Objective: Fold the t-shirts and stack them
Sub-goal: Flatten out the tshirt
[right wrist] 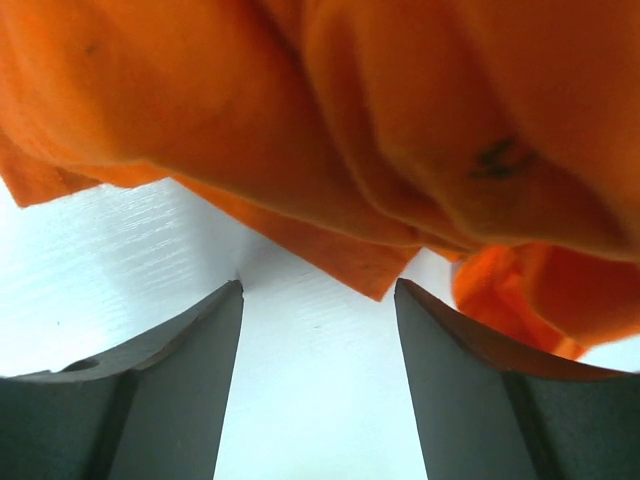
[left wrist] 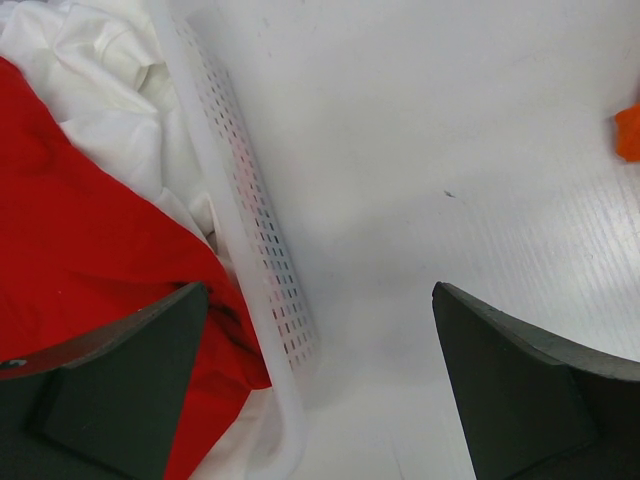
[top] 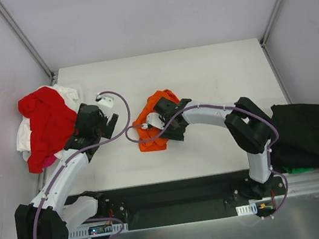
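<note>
Left tool (left wrist: 320, 300) gapes empty just beside a white basket (left wrist: 255, 240) holding the red shirt (top: 46, 120) and white shirt (top: 25, 139) at nine o'clock. Right tool (right wrist: 318, 290), jaws parted and grasping nothing, sits low against the crumpled orange shirt (top: 147, 135) at the middle of the surface (top: 201, 75), likely seeking an edge. Black shirt (top: 305, 132) lies at three o'clock

We see a plain bright orange t-shirt (top: 151, 142), a red t-shirt (top: 47, 123), a white t-shirt (top: 23, 137), a black t-shirt (top: 302, 129), and a white basket (left wrist: 260, 250) patterned with rows of small slots.

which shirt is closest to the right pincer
The orange shirt, central, at the right pincer; red shirt, white shirt, black shirt lie at the sides.
</note>
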{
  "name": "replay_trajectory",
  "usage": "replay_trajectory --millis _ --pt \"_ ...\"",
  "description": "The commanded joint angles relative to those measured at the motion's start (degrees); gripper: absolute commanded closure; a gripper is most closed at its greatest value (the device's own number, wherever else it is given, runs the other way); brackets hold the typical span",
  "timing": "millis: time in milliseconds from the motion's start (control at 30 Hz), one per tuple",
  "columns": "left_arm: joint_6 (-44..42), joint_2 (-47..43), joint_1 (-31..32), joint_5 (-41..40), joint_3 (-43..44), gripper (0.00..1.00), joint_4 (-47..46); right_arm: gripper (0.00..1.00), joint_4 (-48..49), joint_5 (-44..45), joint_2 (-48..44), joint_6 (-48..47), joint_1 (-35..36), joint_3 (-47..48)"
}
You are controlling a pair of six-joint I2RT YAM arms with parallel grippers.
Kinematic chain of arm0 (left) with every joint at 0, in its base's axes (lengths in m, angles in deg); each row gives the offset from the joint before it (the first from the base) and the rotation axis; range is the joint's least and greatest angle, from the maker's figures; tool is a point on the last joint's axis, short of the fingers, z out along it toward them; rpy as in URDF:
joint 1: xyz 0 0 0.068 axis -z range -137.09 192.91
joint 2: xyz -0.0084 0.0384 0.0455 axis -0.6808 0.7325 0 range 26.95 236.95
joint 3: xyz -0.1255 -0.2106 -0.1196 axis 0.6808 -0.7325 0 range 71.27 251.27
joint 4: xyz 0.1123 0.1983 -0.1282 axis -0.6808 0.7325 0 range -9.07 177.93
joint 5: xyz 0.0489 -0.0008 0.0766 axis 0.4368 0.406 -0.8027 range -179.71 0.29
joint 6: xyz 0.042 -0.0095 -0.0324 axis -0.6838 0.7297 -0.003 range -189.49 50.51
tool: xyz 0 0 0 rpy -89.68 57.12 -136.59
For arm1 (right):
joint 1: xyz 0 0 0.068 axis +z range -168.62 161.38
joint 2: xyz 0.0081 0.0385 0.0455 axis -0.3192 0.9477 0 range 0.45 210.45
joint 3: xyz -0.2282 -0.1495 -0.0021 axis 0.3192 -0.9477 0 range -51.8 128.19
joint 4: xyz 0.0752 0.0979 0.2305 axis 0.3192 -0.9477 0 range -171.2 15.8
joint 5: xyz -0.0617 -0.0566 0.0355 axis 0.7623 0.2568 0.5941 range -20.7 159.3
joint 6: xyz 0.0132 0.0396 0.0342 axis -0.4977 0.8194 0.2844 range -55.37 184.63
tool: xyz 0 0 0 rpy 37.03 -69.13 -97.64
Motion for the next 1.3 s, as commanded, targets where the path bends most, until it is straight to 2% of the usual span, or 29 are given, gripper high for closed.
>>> replay_trajectory --millis 0,367,700,1267 --pt "0.72 -1.96 -0.27 -0.03 -0.89 0.04 -1.11 0.35 -1.58 -2.71 -3.71 -0.33 0.05 -1.87" --pt "1.16 -1.96 -0.27 0.05 -1.33 0.04 -1.19 0.37 -1.58 -3.15 -2.22 -2.08 -1.18 -1.00" --pt "1.34 -2.04 -0.27 0.14 -1.68 0.05 -1.19 0.37 -3.86 -3.77 1.64 -3.67 -4.08 5.50" --pt "1.86 -2.22 -0.27 0.40 -2.47 0.05 -1.11 0.40 -4.92 -10.17 3.93 -2.79 -4.44 6.91"
